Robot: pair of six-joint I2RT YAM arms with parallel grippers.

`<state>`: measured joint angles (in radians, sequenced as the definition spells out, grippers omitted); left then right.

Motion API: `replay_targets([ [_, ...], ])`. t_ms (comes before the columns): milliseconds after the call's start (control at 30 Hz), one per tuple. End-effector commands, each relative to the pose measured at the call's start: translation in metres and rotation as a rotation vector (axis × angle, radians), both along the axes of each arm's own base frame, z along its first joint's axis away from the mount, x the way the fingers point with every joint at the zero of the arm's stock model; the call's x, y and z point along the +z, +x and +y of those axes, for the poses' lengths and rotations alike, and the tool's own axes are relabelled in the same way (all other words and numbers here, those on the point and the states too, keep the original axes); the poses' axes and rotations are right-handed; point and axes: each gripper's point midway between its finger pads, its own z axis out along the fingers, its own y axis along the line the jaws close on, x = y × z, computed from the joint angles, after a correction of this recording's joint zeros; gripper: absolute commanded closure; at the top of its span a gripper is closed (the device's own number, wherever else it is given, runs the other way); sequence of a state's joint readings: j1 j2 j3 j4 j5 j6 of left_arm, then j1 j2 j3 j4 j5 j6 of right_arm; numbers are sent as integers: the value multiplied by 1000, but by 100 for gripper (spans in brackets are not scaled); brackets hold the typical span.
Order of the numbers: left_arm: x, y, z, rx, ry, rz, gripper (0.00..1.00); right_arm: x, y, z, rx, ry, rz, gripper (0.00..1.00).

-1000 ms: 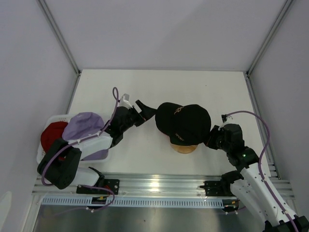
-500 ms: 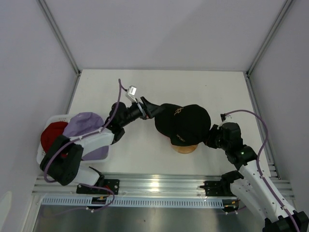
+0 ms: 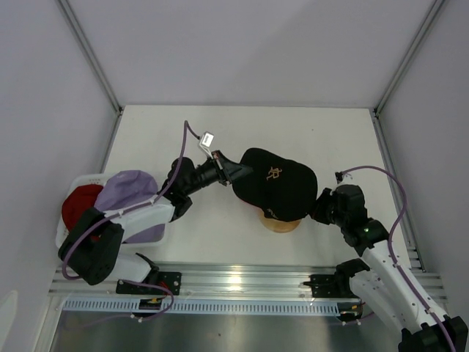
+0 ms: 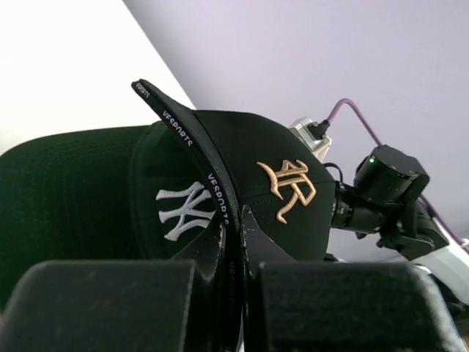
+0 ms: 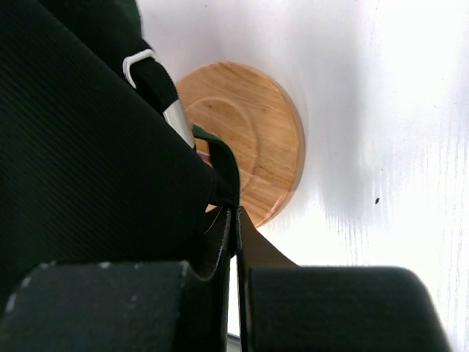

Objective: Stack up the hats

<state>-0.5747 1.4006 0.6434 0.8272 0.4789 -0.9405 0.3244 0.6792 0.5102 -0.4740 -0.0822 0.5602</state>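
A black hat with a gold emblem (image 3: 277, 188) (image 4: 282, 187) tops a pile on the round wooden stand (image 3: 282, 225) (image 5: 253, 139). In the left wrist view, a black hat with a white logo (image 4: 179, 213) lies just under it. My left gripper (image 3: 233, 170) (image 4: 233, 220) is shut on the top hat's brim (image 4: 187, 132), which is tipped up on edge. My right gripper (image 3: 320, 209) (image 5: 236, 220) is shut on the rear edge of the black hat (image 5: 80, 147), beside a dark green strap (image 5: 220, 158). A lavender hat (image 3: 126, 191) and a red hat (image 3: 76, 205) lie at the left.
The white mesh basket (image 3: 76, 180) at the near left edge holds the lavender and red hats, and my left arm reaches over it. Grey walls with metal posts close in the white table (image 3: 330, 139) on the left, right and back. A rail runs along the near edge.
My left gripper swung right from open air to the black hat's brim and shut on it. The brim tipped up. The right arm stayed put.
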Motion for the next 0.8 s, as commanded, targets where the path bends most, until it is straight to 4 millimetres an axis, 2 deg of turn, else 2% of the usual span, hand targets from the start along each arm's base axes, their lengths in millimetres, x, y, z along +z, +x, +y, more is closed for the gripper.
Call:
replay_targets([
  [0, -32, 26, 26, 185, 190, -19, 99, -6, -1, -8, -27, -47, 24, 100],
  [67, -27, 34, 34, 241, 233, -35, 99, -7, 0, -9, -33, -53, 28, 100],
  [100, -41, 33, 39, 253, 287, 13, 99, -6, 1, -9, -35, -52, 26, 100],
  [200, -52, 38, 47, 296, 318, 59, 99, -5, 3, -11, -44, -56, 19, 100],
  [300, -80, 34, 54, 312, 313, 143, 99, -7, 4, -11, -48, -59, 18, 100],
  [400, -96, 33, 54, 316, 275, 179, 99, -8, 7, -11, -48, -62, 19, 100],
  [433, -112, 33, 54, 313, 282, 219, 99, -10, 7, -10, -47, -64, 23, 100],
  [567, -142, 29, 52, 298, 262, 280, 99, -12, 10, -10, -50, -66, 25, 100],
  [633, -163, 22, 56, 305, 276, 331, 99, -13, 11, -10, -52, -66, 27, 100],
  [667, -163, 24, 56, 310, 263, 319, 99, -14, 11, -10, -52, -66, 27, 100],
  [733, -180, 19, 58, 307, 283, 346, 99, -14, 12, -9, -52, -67, 27, 100],
  [767, -177, 21, 56, 301, 267, 323, 99, -13, 14, -9, -55, -67, 24, 100],
])
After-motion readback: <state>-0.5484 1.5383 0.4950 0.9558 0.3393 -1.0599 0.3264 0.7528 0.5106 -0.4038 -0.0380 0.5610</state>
